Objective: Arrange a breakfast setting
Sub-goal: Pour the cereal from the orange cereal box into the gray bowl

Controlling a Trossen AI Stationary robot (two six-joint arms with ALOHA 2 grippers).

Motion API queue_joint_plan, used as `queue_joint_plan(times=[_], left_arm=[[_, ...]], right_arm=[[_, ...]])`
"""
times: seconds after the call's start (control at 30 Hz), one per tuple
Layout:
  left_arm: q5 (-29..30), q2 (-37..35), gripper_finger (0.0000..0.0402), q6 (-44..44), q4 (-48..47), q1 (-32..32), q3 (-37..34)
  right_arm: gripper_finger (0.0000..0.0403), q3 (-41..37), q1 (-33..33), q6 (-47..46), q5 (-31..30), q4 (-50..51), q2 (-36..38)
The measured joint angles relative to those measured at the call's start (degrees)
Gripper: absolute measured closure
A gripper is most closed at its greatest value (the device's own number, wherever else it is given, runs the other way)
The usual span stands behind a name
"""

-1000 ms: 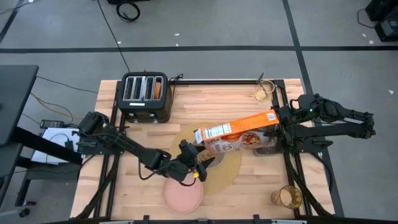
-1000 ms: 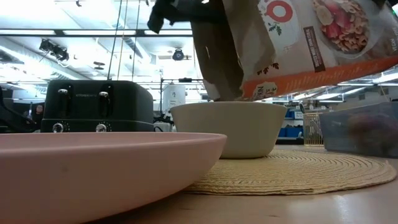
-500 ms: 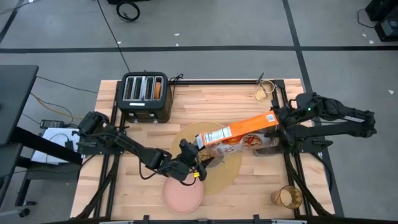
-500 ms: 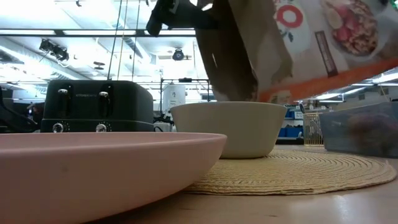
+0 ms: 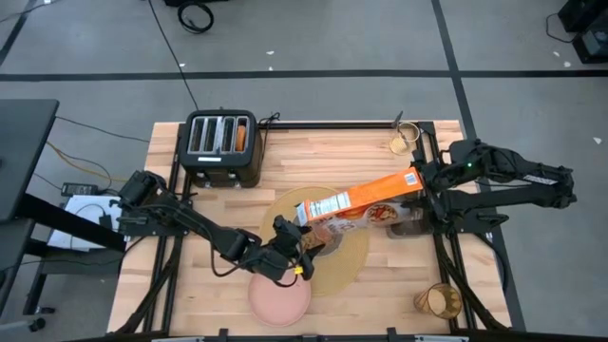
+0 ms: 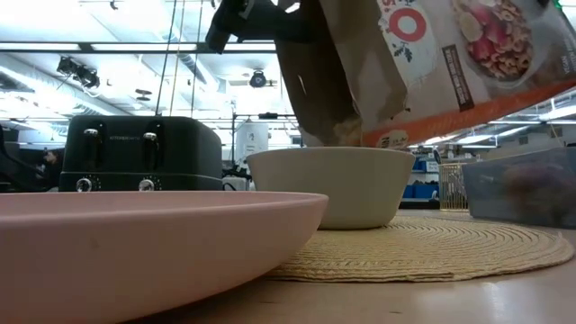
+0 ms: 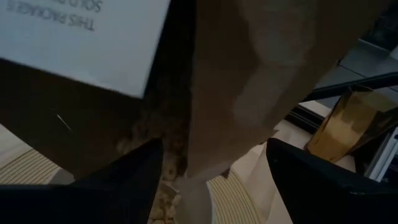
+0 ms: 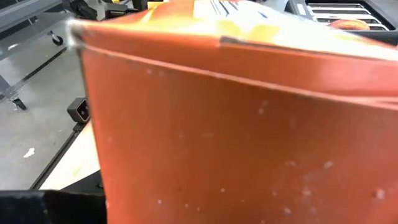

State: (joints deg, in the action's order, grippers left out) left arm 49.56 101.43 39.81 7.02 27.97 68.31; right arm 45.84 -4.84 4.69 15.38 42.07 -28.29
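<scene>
High view, cereal box (image 5: 366,201): orange, tilted, its open end over the bowl (image 5: 318,242) at the middle of the placemat (image 5: 353,261).
High view, right pincer (image 5: 425,182): closed on the base of the box, near the right desk (image 5: 313,152) edge.
High view, left pincer (image 5: 302,245): at the bowl, by the mouth of the box, fingers part open; I cannot tell if it holds something.
High view, plate (image 5: 279,299): pink, at the front desk edge, touching the placemat rim.
High view, tumbler (image 5: 438,301): amber, at the front right corner, well apart from the rest.
High view, toaster (image 5: 223,146): black, at the back left, one toast (image 5: 242,136) in a slot.
High view, open room: bare wood between toaster and placemat, and along the back edge.
Low view, bowl (image 6: 331,184): stands upright on the placemat (image 6: 432,247); the box (image 6: 423,63) hangs tilted just above its rim.
Low view, plate (image 6: 135,243): fills the front; the toaster (image 6: 139,153) is behind it.
Left wrist view, box (image 7: 186,81): its brown inside fills the picture; cereal pieces (image 7: 163,199) lie below it; the tumbler (image 7: 348,124) shows farther off.
Right wrist view, box (image 8: 249,124): its orange side covers almost all.
Change: the mouth of the box is a little more to the left than half a second ago; bowl, plate and tumbler did not move.
</scene>
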Motion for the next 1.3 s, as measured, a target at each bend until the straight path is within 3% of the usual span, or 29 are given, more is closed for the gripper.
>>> queue_joint_plan(times=[0.33,0.67,1.03,1.3], left_arm=[[0.02,0.00,0.0111,-1.75,0.59,-0.22,0.01],[-0.06,-0.04,0.0112,-12.23,10.81,-1.59,0.03],[-0.39,-0.28,0.0112,-21.90,9.63,-2.15,6.39],[-3.52,-0.26,0.0117,-20.96,7.49,-4.73,9.09]], right_arm=[[0.0101,0.02,0.00,-0.42,-0.28,-0.10,0.70],[0.0101,-3.66,-0.02,-4.52,1.07,-3.76,3.77],[0.0101,-8.54,0.00,-7.13,2.12,-10.30,6.18],[0.0102,-8.98,0.00,-6.10,0.86,-9.81,6.38]])
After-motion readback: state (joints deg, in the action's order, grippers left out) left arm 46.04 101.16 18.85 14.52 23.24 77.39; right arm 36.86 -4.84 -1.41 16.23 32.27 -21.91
